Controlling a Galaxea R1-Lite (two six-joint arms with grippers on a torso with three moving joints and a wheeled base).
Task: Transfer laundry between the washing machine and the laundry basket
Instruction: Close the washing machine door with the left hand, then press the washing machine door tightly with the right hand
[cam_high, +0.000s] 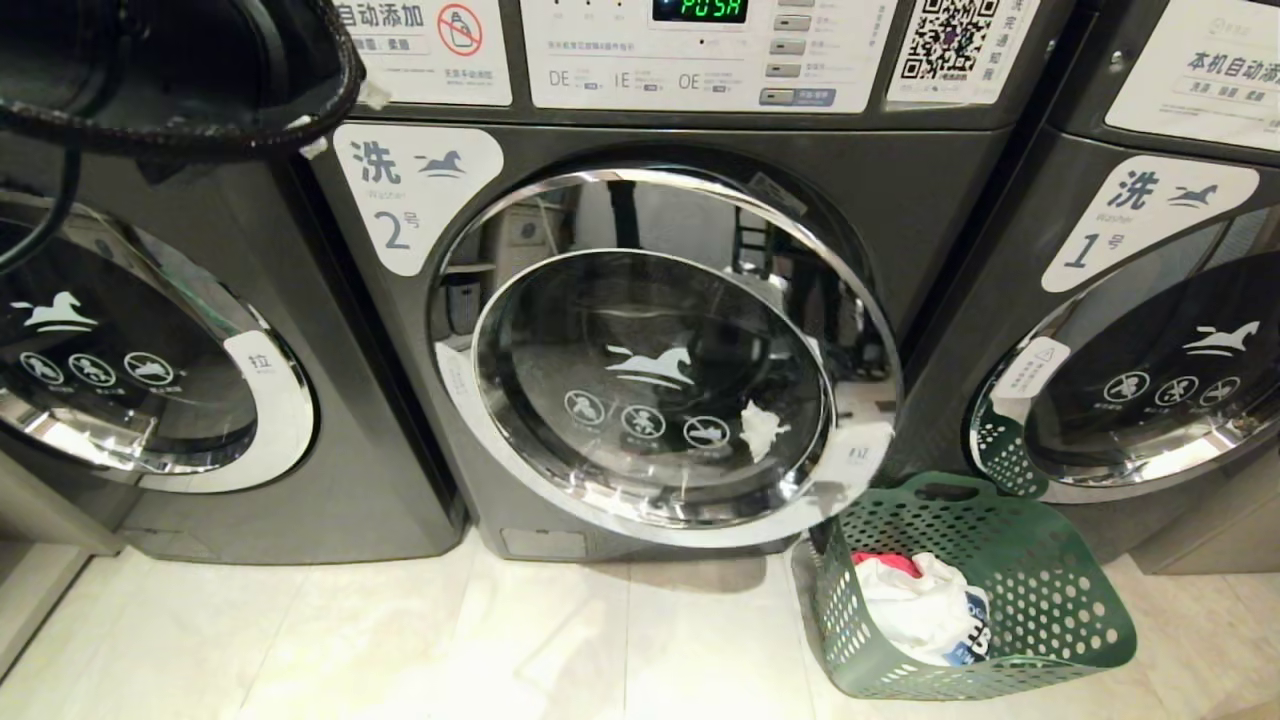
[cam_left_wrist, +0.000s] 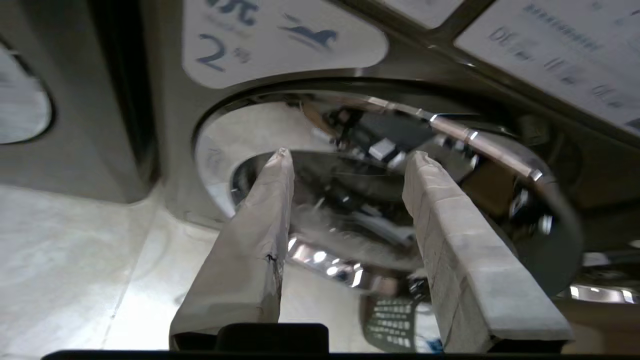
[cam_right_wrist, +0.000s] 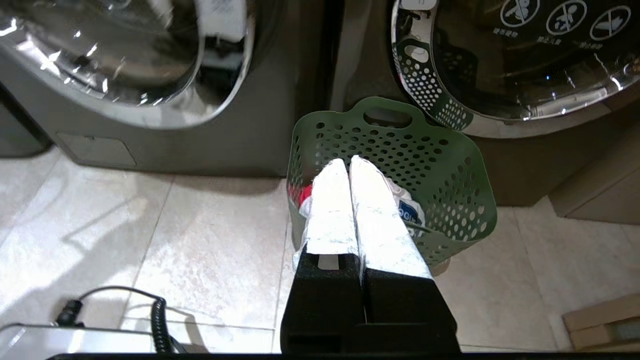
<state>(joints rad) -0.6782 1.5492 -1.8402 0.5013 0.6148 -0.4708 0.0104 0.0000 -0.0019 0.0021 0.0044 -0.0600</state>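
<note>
The number 2 washing machine (cam_high: 660, 330) is sitting dead centre between two lookalike machines, and its round glass door (cam_high: 655, 385) is standing partly open. The green laundry basket (cam_high: 1060, 600) is standing on the pale tile floor (cam_high: 400, 640) just beside the washing machine's lower corner, on the side toward machine number 1 (cam_high: 1160, 330), with its handle end close up against that machine's front. The laundry (cam_high: 920, 605) is lying bunched in the bottom of the basket, mostly white with a bit of red peeking out at one edge. The left gripper (cam_left_wrist: 347, 157) is hanging in front of the washing machine's door, with its taped fingers (cam_left_wrist: 265, 200) standing apart and nothing between them. The right gripper (cam_right_wrist: 349, 162) is hovering short of the basket, in front of the washing machine, with its fingers (cam_right_wrist: 330, 210) pressed together and holding nothing. A curly black cable (cam_right_wrist: 160, 320) is lying on the floor, well apart from the basket.
</note>
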